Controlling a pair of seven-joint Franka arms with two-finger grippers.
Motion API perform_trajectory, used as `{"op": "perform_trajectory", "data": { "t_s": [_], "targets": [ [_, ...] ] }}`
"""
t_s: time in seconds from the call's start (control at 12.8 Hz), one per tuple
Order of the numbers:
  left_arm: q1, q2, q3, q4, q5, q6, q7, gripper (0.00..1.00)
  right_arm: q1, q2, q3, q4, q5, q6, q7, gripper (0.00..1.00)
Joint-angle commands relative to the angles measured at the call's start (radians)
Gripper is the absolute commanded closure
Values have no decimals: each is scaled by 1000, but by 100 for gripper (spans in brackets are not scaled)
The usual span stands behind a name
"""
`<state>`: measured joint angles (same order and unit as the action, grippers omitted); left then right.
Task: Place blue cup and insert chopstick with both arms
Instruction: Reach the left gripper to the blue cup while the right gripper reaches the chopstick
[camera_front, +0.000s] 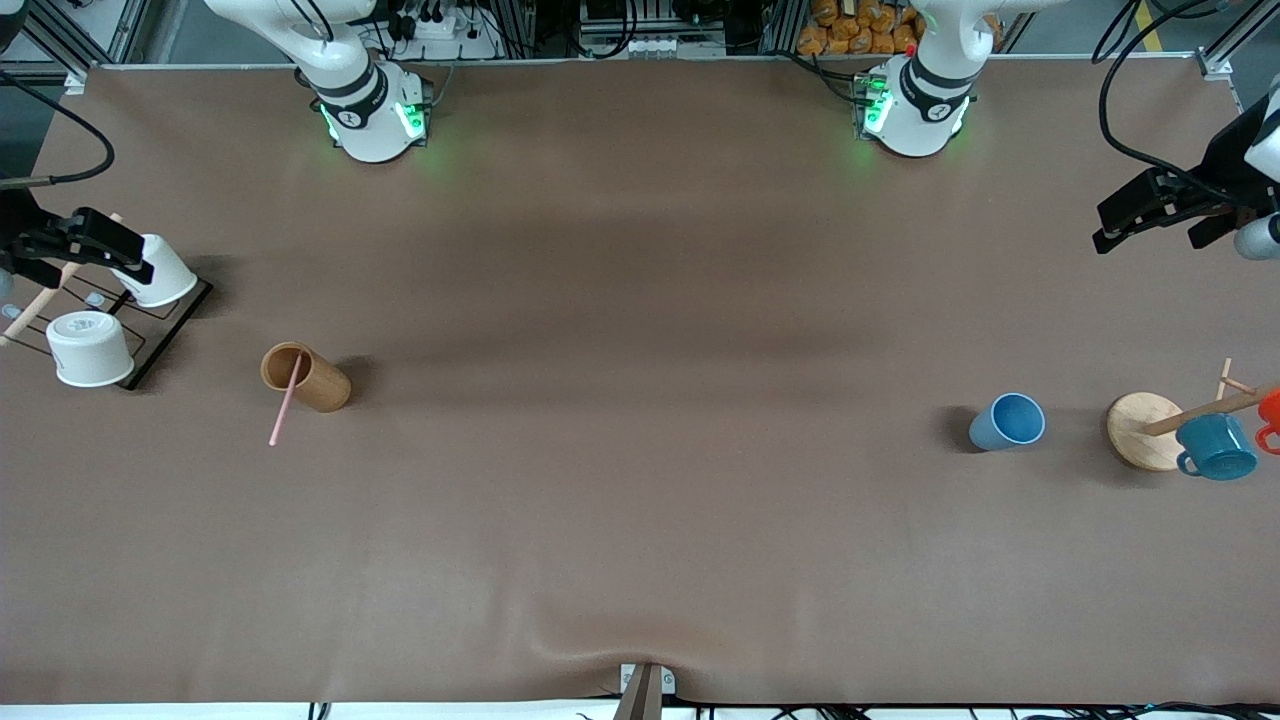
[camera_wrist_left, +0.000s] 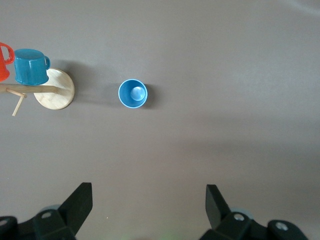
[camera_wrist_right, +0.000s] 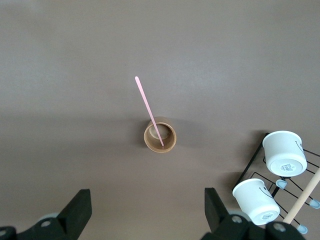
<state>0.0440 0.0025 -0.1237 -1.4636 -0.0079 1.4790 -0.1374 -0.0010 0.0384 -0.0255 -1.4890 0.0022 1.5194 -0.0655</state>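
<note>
The blue cup (camera_front: 1007, 421) stands upright and empty toward the left arm's end of the table; it also shows in the left wrist view (camera_wrist_left: 133, 93). The pale-pink chopstick (camera_front: 285, 402) leans in a brown wooden cup (camera_front: 305, 377) toward the right arm's end; the right wrist view shows the chopstick (camera_wrist_right: 147, 107) in the wooden cup (camera_wrist_right: 160, 137). My left gripper (camera_front: 1155, 235) is up high over the table's edge at the left arm's end, open and empty (camera_wrist_left: 149, 200). My right gripper (camera_front: 80, 255) is up over a wire rack, open and empty (camera_wrist_right: 148, 202).
A wooden mug tree (camera_front: 1145, 430) with a teal mug (camera_front: 1216, 446) and a red mug (camera_front: 1270, 410) stands beside the blue cup. Two white cups (camera_front: 90, 348) (camera_front: 160, 270) sit upside down on a black wire rack (camera_front: 165, 335) at the right arm's end.
</note>
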Motion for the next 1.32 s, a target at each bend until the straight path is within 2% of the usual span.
{"op": "perform_trajectory", "data": {
  "t_s": [0.0, 0.31, 0.47, 0.7, 0.93, 1.25],
  "targets": [
    [7, 2, 4, 16, -7, -22, 4, 0, -22, -2, 10, 7, -8, -4, 15, 0],
    [13, 23, 4, 8, 12, -19, 16, 0, -14, 6, 13, 1, -7, -2, 12, 0],
    [45, 100, 2, -1, 23, 12, 16, 0, -10, 14, 13, -2, -7, -2, 9, 0],
    [43, 157, -1, -104, 25, 154, 18, 0, 16, 66, 13, -2, -8, 8, -7, 0],
    [56, 197, -1, -257, 60, 396, 18, 0, 30, 133, 13, -10, -8, 57, -72, 0],
    [109, 272, -1, -375, 60, 630, 18, 0, 21, 204, 13, -25, -10, 169, -247, 0]
  ]
}}
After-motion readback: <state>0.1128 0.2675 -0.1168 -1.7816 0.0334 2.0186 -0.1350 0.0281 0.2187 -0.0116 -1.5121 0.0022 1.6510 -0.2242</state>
